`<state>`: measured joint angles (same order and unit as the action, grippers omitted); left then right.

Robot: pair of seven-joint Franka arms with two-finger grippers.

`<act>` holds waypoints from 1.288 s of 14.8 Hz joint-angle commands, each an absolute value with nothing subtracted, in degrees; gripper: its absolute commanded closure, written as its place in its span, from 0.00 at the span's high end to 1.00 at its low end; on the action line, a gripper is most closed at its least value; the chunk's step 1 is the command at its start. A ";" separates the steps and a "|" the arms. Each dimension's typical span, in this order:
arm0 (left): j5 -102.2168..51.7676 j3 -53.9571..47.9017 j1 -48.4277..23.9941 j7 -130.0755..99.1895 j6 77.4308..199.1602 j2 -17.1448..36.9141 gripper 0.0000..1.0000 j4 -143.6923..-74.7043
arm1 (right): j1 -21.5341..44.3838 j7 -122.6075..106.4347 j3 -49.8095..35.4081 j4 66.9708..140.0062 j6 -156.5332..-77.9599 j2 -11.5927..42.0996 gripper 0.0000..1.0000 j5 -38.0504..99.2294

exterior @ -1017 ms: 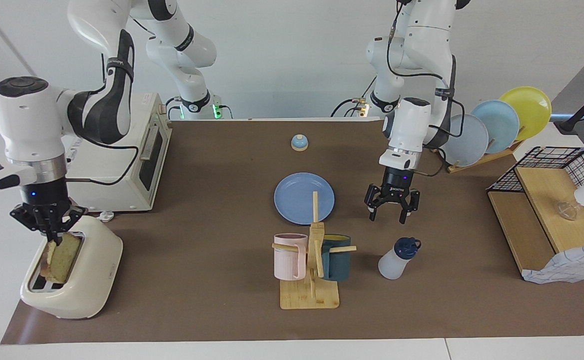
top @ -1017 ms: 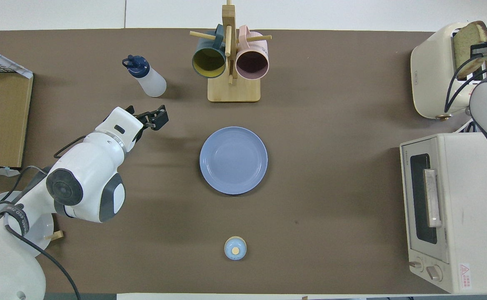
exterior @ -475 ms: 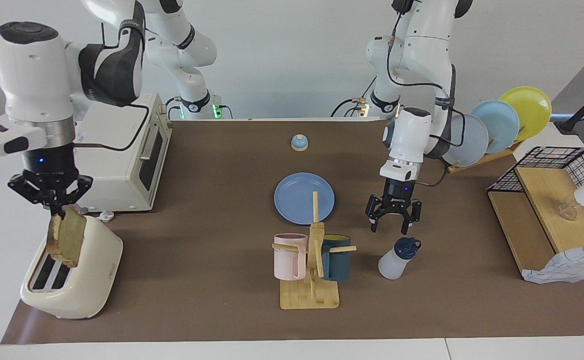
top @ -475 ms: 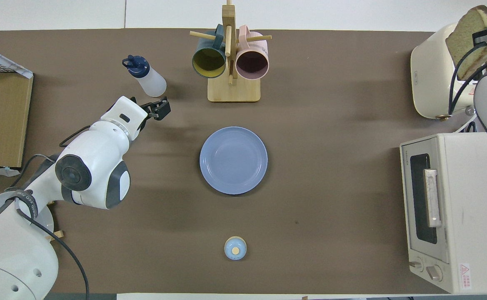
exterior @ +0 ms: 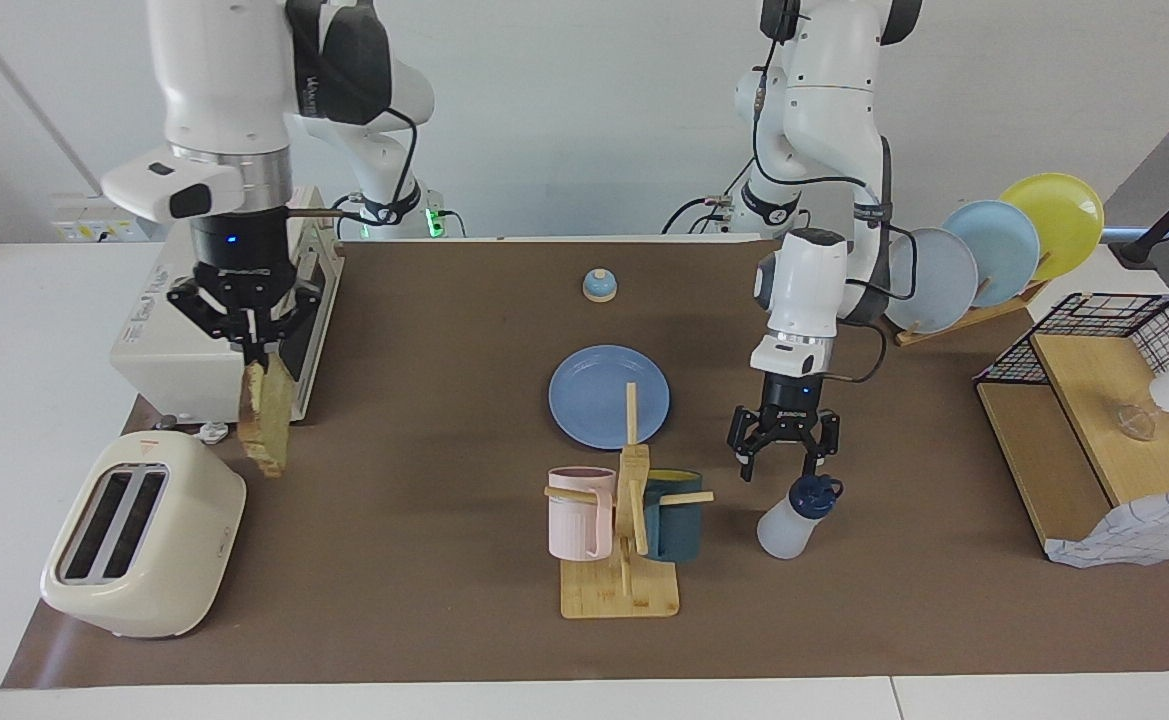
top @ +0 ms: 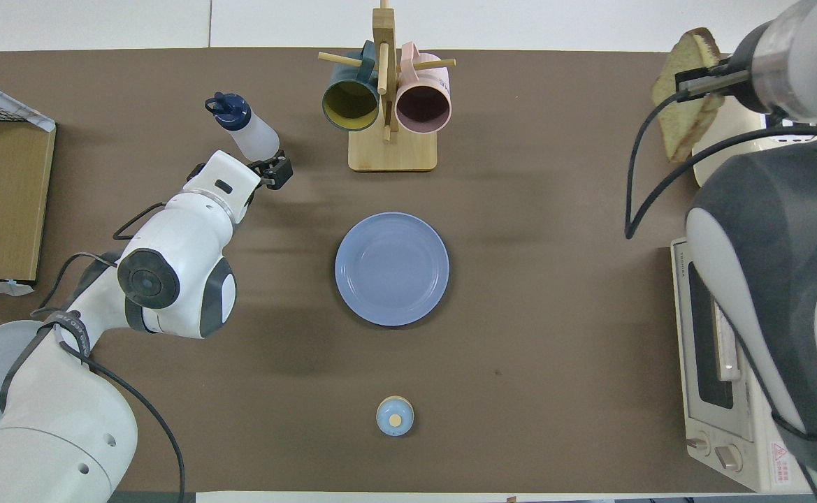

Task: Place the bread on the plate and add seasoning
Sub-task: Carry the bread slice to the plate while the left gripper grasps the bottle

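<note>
At the right arm's end of the worktop (exterior: 424,620), the right pincer (exterior: 250,352) is hanging in the air with its fingertips pressed together on the top edge of the bread (exterior: 265,420), and the slice is dangling below it, clear of the toaster (exterior: 142,550), over the brown mat between the toaster and the toaster oven (exterior: 234,340). From above, the bread (top: 686,94) is showing as a tilted slice with a brown crust near the edge of the toaster. The plate (exterior: 609,396) is lying flat and bare in the middle of the worktop, well apart from the bread. The mug rack (exterior: 624,530) is standing just beside the plate, farther from the robots, with a pink mug (exterior: 578,512) and a dark teal mug (exterior: 674,515) hanging on it. The left pincer (exterior: 782,462) is pointing down with its fingers spread wide, just beside the seasoning (exterior: 796,518), and I cannot tell if it is touching the bottle. The seasoning is standing upright on the worktop beside the mug rack, toward the left arm's end. A small bell (exterior: 599,285) is sitting nearer to the robots than the plate.
</note>
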<state>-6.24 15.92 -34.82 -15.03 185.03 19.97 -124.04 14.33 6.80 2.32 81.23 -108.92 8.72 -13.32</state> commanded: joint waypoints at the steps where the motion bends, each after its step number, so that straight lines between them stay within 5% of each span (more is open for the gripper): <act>1: -8.34 18.36 -36.30 -15.47 186.85 22.67 1.00 -121.30 | 16.08 13.69 1.76 83.31 -107.14 7.12 0.00 -5.93; 5: -10.01 19.33 -36.82 -15.64 187.03 23.73 1.00 -119.63 | 16.35 20.72 1.67 89.19 -110.37 4.67 0.00 8.94; 9: -14.74 25.64 -44.27 -15.65 188.60 28.28 1.00 -117.43 | 23.09 27.23 1.67 99.20 -121.96 1.50 0.00 12.74; 19: -17.84 33.39 -50.36 -15.47 190.02 31.81 1.00 -115.93 | 29.18 22.18 1.58 109.25 -136.75 5.18 0.00 29.86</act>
<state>-17.05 31.18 -48.63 -15.24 189.08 29.85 -117.13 29.25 27.24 1.40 107.51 -134.22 5.04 25.49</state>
